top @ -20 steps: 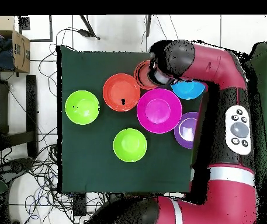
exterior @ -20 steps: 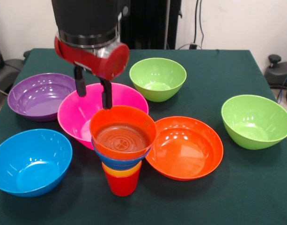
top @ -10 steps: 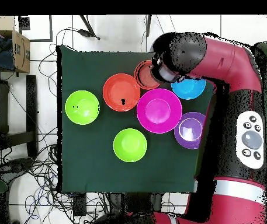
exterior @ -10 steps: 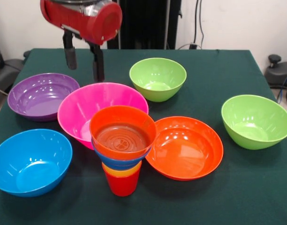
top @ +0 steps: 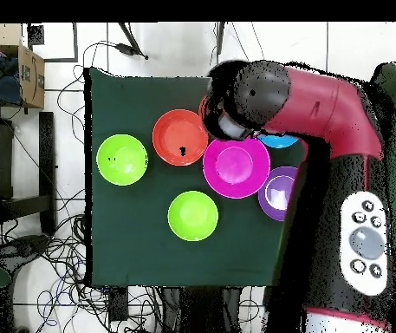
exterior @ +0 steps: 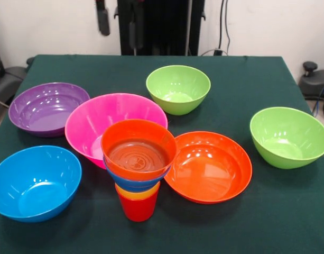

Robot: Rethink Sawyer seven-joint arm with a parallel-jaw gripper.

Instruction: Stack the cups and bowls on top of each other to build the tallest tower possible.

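The tower [exterior: 138, 169] stands near the front of the table: a red cup [exterior: 137, 208] lowest, an orange cup [exterior: 138, 192] in it, then a small blue bowl [exterior: 133, 183] and a small orange-red bowl [exterior: 139, 150] on top. My gripper [exterior: 118, 21] hangs high above the tower, open, with nothing between its dark fingers [exterior: 102, 18]. It is well clear of the tower. In the overhead view the arm [top: 322, 95] covers the tower and the gripper.
Loose bowls ring the tower: pink [exterior: 93, 121] just behind it, purple [exterior: 45, 107], light blue [exterior: 34, 181], large orange-red [exterior: 209, 166], and two lime green [exterior: 178, 88] [exterior: 288, 136]. The overhead view shows the pink bowl [top: 236, 165] and the large orange-red bowl [top: 179, 136].
The gripper has risen from just above the tower's top bowl, up and back to the top of the front view. The tower and the loose bowls have not moved.
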